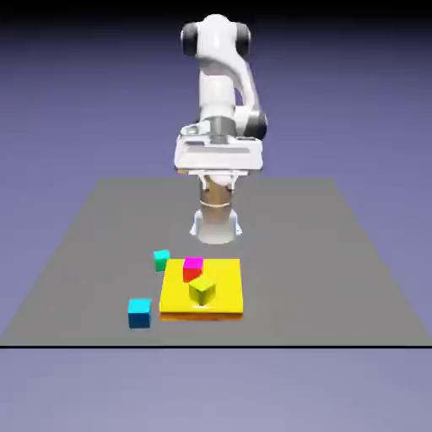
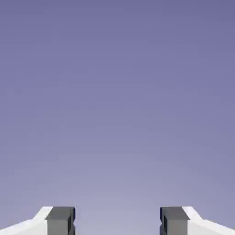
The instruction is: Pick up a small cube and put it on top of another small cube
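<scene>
The bright blue cube (image 1: 139,312) sits on the grey table (image 1: 337,278), closest to the front edge. It is on the exterior view's left, just beside the big yellow slab (image 1: 224,291) but not touching it. Nothing sits on top of it.

The yellow slab lies flat on the table. A yellow-green cube (image 1: 202,292) sits on the slab, near the middle. Just behind it is the pink-topped cube (image 1: 192,268) with red sides. It sits at the back edge of the slab, and its top is bare.

A darker teal cube (image 1: 161,260) sits on the table by the slab's back corner, on the exterior view's left. It is close to the pink-topped cube.

Farther back stands the white robot arm (image 1: 221,93). Its hand is held up high, above the table and well behind all the cubes. The bright blue cube is far from it, down low and toward the front.

In the hand view, the gripper (image 2: 117,222) shows two grey fingers (image 2: 59,221) at the bottom edge. They stand wide apart, with a big gap between them. Nothing is in the gap. The fingers hold nothing. Past them there is only the plain blue-violet wall (image 2: 117,92). No cube shows in this view.
</scene>
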